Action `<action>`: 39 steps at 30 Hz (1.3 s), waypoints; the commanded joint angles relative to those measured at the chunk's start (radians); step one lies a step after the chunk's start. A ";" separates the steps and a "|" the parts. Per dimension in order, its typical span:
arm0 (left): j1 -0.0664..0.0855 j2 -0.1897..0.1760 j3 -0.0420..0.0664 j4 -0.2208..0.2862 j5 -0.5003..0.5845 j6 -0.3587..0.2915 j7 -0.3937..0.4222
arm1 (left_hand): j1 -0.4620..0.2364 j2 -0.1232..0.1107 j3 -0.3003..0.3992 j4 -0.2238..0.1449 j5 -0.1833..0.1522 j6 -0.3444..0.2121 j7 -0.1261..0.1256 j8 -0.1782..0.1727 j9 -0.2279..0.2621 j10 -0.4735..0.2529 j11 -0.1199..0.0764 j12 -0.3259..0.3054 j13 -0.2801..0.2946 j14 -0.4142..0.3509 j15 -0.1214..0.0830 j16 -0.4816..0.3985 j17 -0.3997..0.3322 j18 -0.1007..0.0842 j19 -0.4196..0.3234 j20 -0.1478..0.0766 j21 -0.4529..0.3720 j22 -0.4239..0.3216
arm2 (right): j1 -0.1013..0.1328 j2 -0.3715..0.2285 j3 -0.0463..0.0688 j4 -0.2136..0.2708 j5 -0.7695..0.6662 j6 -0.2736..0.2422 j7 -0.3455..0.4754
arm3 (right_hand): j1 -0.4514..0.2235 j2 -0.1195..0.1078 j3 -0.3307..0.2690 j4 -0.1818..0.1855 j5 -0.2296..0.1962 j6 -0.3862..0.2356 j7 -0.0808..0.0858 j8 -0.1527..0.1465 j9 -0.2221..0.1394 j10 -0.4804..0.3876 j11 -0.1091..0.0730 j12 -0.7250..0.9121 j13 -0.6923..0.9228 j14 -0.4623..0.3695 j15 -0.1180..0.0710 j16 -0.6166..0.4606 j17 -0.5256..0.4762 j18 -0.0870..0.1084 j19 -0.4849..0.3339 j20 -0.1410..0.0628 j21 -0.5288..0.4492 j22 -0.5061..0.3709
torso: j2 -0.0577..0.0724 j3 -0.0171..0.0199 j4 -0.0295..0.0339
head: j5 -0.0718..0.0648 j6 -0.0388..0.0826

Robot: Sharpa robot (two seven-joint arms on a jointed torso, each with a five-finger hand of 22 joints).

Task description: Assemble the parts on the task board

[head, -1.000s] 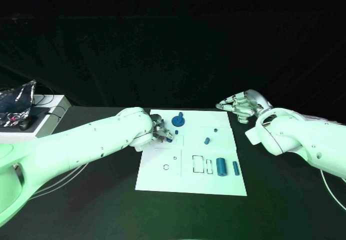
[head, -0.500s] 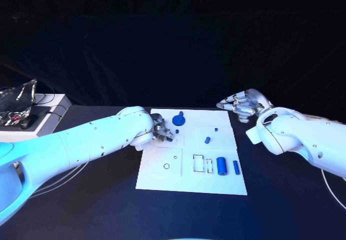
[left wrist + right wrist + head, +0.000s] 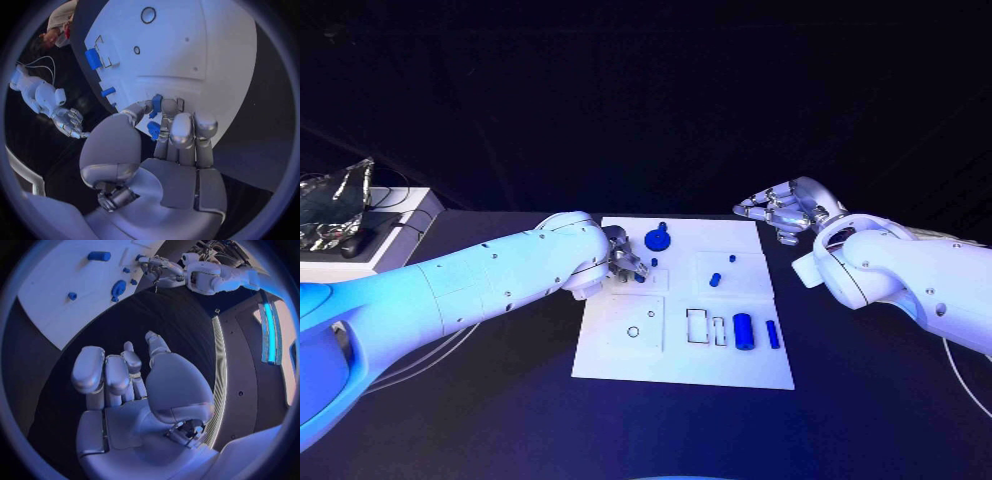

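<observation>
The task board (image 3: 678,350) is a white rectangular plate lying flat in the middle of the black bench (image 3: 473,400), marked with outlined slots and small holes. Blue parts sit on it: a round disc (image 3: 658,239) near its far edge, a small peg (image 3: 715,279) at its centre, two cylinders lying flat toward its right edge. The left hand (image 3: 623,262) rests on the board's left side, fingers (image 3: 170,116) clamped on a small blue part (image 3: 154,129). The right hand (image 3: 783,212) hangs off the board's far right corner, fingers nearly shut, holding nothing.
</observation>
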 commanded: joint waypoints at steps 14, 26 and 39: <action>-0.003 0.015 -0.004 0.002 -0.007 0.012 0.007 | 0.050 0.027 0.049 -0.090 -0.003 0.060 -0.037 0.007 -0.007 0.055 -0.032 0.015 -0.027 0.004 -0.010 0.006 -0.036 -0.010 0.024 -0.008 -0.001 0.026 | 0.000 -0.002 0.000 0.003 -0.005 0.012 0.009 | -0.006 0.007 -0.003 0.001 0.003 -0.003 0.001 -0.006 -0.001 -0.007 -0.002 -0.002 0.000 -0.001 -0.001 0.001 -0.001 0.005 0.069 -0.007 -0.005 0.136 | -0.002 -0.0011 0.0006 | -0.005 -0.006; -0.003 0.017 -0.005 0.000 -0.009 0.007 0.008 | 0.060 0.053 -0.048 -0.075 -0.012 0.069 -0.052 0.041 0.013 0.053 -0.039 0.028 -0.020 0.000 -0.014 0.016 -0.061 -0.018 0.032 -0.017 -0.011 0.043 | 0.000 -0.002 0.000 0.002 -0.005 0.012 0.009 | -0.006 0.007 -0.003 0.001 0.003 -0.003 0.001 -0.006 -0.001 -0.007 -0.002 -0.002 0.000 -0.001 -0.001 0.001 -0.001 0.005 0.069 -0.007 -0.005 0.136 | -0.001 -0.0017 0.0016 | -0.006 -0.006; -0.003 0.019 -0.006 -0.010 -0.007 0.002 0.005 | 0.083 0.073 -0.268 0.008 -0.018 0.066 -0.058 0.040 -0.007 0.046 -0.038 0.016 0.005 -0.005 -0.016 0.011 -0.085 -0.026 0.035 -0.029 -0.029 0.054 | 0.000 -0.003 0.000 0.002 -0.004 0.012 0.010 | -0.006 0.007 -0.003 0.001 0.003 -0.003 0.001 -0.006 -0.001 -0.007 -0.002 -0.002 0.000 -0.001 -0.001 0.001 -0.001 0.005 0.069 -0.007 -0.005 0.136 | -0.001 -0.0013 0.0006 | -0.007 -0.005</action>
